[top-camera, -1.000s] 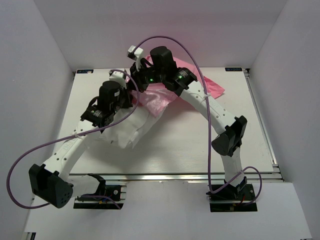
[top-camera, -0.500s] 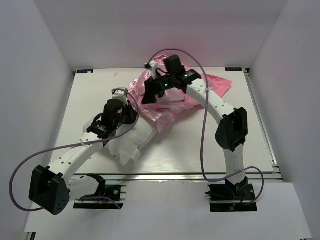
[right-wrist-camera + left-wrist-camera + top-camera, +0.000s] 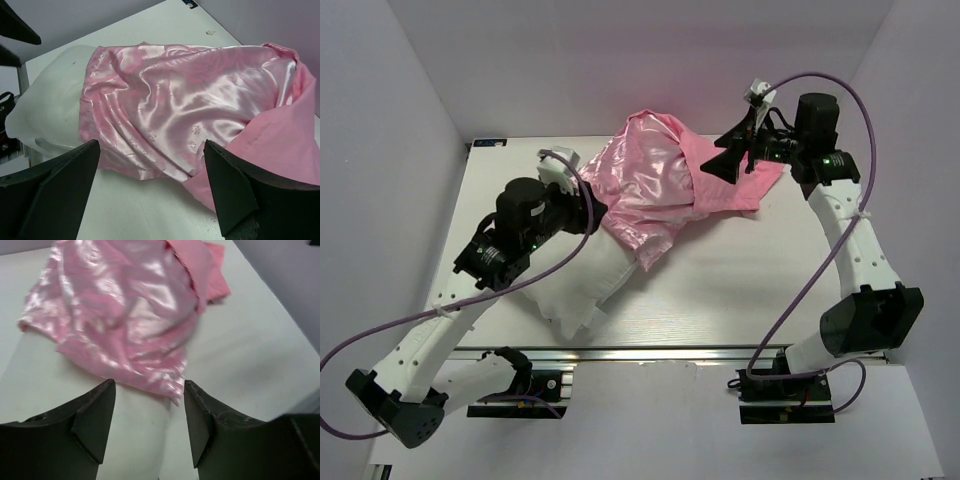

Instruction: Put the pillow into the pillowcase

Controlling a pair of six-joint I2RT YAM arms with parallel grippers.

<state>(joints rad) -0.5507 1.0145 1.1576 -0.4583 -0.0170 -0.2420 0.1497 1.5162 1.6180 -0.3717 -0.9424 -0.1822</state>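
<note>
The white pillow (image 3: pixel 582 288) lies slantwise on the table, its near-left end bare. The shiny pink pillowcase (image 3: pixel 655 185) covers its far end, and a matte pink flap trails right. My left gripper (image 3: pixel 578 207) hovers over the bare part of the pillow by the pillowcase's edge, open and holding nothing. From the left wrist, the pillow (image 3: pixel 142 435) shows between the jaws of my left gripper (image 3: pixel 149 412), the pillowcase (image 3: pixel 125 305) beyond. My right gripper (image 3: pixel 732 160) is raised over the pink flap, open and empty. The right wrist view shows my right gripper (image 3: pixel 150 172), pillowcase (image 3: pixel 185 110) and pillow (image 3: pixel 50 110).
The white table (image 3: pixel 740 290) is walled by white panels at the left, back and right. A metal rail (image 3: pixel 670 352) runs along its front edge, with both arm bases below it. Purple cables loop from each arm.
Both grippers have opened and let go of the pillowcase. The right arm swung up and to the right; the left rose a little. The pillowcase now lies spread over the pillow's far end.
</note>
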